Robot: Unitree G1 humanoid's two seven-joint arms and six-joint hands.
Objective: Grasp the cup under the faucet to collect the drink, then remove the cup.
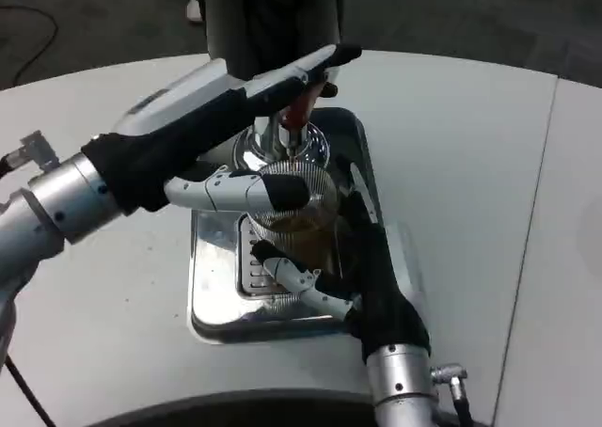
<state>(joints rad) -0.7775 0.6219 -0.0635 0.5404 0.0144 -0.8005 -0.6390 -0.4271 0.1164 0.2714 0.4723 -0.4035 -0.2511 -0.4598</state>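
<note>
1. White tabletop (470,164) takes up most of the shot, with dark floor showing behind it along the top edge and a black cable on the floor at top left.
2. Far left, the silver left forearm (56,206) comes in low and angles up to the right, with a black sleeve at the wrist.
3. Left hand (235,98) reaches across toward the dispenser. Its upper fingers (315,65) stretch out flat up by the faucet's red handle (296,112), and a lower one lies across the cup's rim. Can't honestly tell if it's clamped on anything or just resting there.
4. Middle of the frame: a shiny metal drip tray (212,305) sits on the tabletop, slotted grate in it, with the chrome faucet (277,140) standing at its back end.
5. The cup (296,206) is a clear ribbed one, held upright above the tray right under the faucet, with brownish drink visible in it.
6. Right of that, the right hand (362,258) comes up from the bottom edge, black-covered, wrapped around the cup's right side. Its white fingers (301,286) curl around the front of the base, so it's grasping the cup.
</note>
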